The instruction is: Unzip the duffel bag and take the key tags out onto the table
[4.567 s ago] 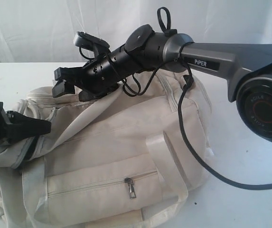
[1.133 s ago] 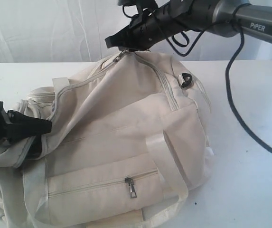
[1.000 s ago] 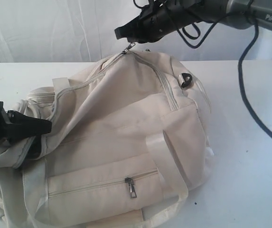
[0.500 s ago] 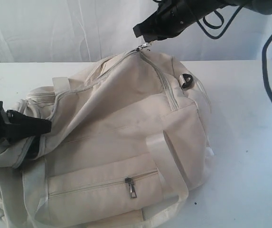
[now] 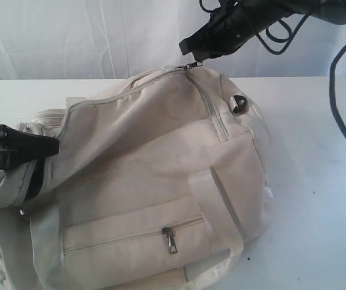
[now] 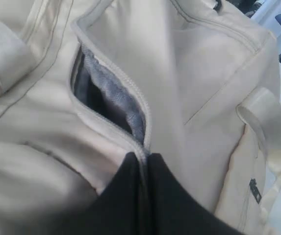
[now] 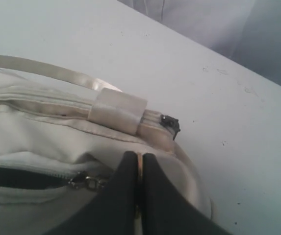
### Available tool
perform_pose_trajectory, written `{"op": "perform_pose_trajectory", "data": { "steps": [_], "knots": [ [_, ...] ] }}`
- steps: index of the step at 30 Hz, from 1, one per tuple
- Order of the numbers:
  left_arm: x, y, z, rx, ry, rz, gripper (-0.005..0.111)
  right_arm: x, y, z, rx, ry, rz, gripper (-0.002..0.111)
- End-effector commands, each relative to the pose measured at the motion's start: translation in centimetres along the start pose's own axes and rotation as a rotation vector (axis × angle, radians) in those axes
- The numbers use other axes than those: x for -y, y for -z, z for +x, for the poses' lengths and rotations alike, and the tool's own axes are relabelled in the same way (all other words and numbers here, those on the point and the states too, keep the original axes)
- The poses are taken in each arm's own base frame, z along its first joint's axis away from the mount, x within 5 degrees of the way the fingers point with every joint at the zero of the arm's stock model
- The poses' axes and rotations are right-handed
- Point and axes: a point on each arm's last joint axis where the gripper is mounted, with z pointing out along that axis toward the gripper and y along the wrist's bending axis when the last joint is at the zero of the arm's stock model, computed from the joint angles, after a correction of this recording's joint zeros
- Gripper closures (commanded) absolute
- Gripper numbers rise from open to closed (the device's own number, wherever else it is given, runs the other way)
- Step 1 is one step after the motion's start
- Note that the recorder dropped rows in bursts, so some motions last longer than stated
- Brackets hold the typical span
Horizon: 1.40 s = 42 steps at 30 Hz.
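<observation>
The cream duffel bag (image 5: 154, 175) lies on the white table (image 5: 317, 205). Above the bag's top ridge, my right gripper (image 5: 189, 51) is shut on the metal zip pull (image 5: 191, 64); its wrist view shows the pull (image 7: 139, 167) pinched between the fingers, with the slider (image 7: 85, 183) trailing behind. My left gripper (image 5: 53, 145) is shut on the bag's fabric edge (image 6: 141, 152) at the end of the zip opening. Grey lining (image 6: 112, 94) shows through the parted zip. The key tags are hidden.
A dark D-ring (image 5: 240, 104) sits on the bag's far right end. A front pocket with its own zip pull (image 5: 171, 240) faces the camera. Pale straps (image 5: 218, 205) drape over the side. The right arm's black cable (image 5: 339, 115) hangs over the table.
My right gripper has carried the zip pull rightward along the bag's top, parting the zip further. My left gripper, still holding the bag's edge, has shifted slightly up and left.
</observation>
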Motion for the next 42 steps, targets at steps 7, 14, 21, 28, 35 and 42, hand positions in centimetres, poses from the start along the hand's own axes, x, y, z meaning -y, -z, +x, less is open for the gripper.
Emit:
{"op": "perform_pose_trajectory", "data": {
  "steps": [7,14,21,28,35,42],
  "knots": [
    [3.3,2.3,-2.7,0.186,-0.161,-0.012,0.107,1.6,-0.2,0.8,-0.043,0.031,0.077,0.108],
    [3.6,3.8,-3.5,0.218,-0.340,-0.193,0.090,1.1,-0.2,0.6,-0.027,-0.033,0.021,0.108],
    [3.2,5.0,-4.7,0.295,-0.492,-0.381,0.037,0.9,-0.2,0.4,-0.003,-0.067,-0.005,0.108],
    [3.3,3.0,-8.0,0.395,-0.585,-0.301,0.039,0.5,-0.2,0.1,0.021,-0.101,-0.034,0.108],
    [1.2,-3.4,-10.8,0.254,-0.626,-0.301,0.039,0.4,-0.2,0.1,0.017,-0.101,-0.036,0.108],
    [-1.0,-9.1,-12.6,0.197,-0.545,-0.207,0.040,0.4,-0.2,0.1,0.017,-0.101,-0.036,0.108]
  ]
}}
